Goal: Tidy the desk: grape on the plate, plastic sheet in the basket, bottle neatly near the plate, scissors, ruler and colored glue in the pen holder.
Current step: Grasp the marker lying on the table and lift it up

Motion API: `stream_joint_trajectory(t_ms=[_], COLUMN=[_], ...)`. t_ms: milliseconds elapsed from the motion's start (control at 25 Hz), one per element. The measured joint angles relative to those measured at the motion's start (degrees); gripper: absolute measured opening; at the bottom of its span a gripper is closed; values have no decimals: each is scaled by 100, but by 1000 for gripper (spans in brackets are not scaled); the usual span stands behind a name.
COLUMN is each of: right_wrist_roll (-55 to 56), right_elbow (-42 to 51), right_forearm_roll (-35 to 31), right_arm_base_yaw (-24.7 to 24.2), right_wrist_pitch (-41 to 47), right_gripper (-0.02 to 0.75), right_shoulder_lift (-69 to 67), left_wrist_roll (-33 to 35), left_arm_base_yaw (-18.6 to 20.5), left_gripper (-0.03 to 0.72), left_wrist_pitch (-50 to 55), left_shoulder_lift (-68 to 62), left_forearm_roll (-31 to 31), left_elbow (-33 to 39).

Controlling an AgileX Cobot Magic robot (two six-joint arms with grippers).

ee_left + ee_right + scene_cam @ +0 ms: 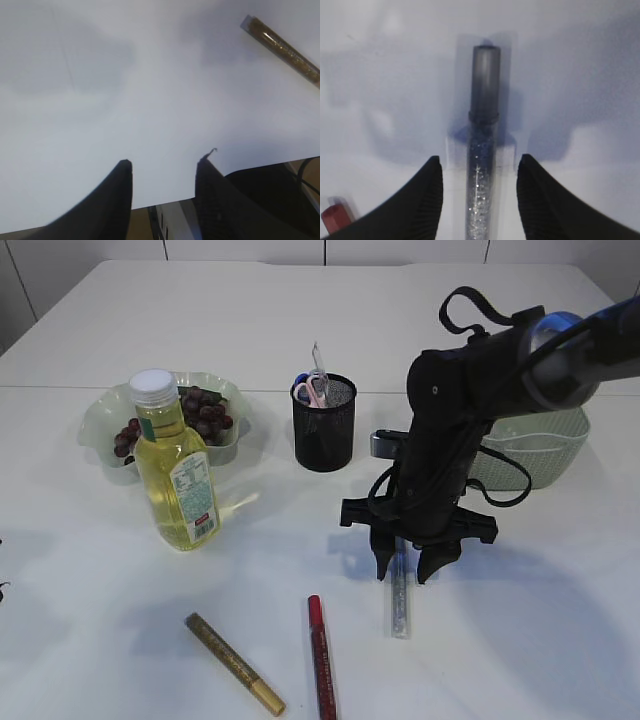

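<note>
My right gripper (408,565) hangs open just above the table, its fingers astride a silver glitter glue tube (401,602) without touching it. In the right wrist view the silver tube (481,190) runs lengthwise between the fingers of that gripper (477,165). A red glue tube (322,655) and a gold one (235,663) lie at the front. The black mesh pen holder (324,430) holds scissors (312,390) and a thin pale strip. Grapes (205,412) sit on the pale green plate (100,425), with the yellow bottle (176,480) upright before it. My left gripper (165,162) is open and empty at the table's edge.
A light green basket (545,445) stands at the right behind the right arm; I cannot see what is inside it. The gold tube (282,47) shows at the upper right of the left wrist view. The red tube's end (335,217) lies left of the right gripper.
</note>
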State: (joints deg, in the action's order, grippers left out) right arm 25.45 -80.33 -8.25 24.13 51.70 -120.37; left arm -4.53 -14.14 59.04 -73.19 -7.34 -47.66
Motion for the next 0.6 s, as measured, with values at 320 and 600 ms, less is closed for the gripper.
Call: stream_joint_trajectory(t_ms=[320, 600], right_wrist_roll=[4, 4], right_elbow=[0, 0], right_forearm_roll=[153, 234], right_arm_base_yaw=[0, 0], right_wrist_pitch=[-129, -161], right_gripper=[295, 207], right_shoulder_lift=[-35, -43], left_wrist_roll=[0, 0], left_arm_base_yaw=[0, 0], left_gripper=[308, 308], left_wrist_pitch=[-58, -116], left_shoulder_lift=[0, 0], left_forearm_roll=[12, 12], left_elbow=[0, 0])
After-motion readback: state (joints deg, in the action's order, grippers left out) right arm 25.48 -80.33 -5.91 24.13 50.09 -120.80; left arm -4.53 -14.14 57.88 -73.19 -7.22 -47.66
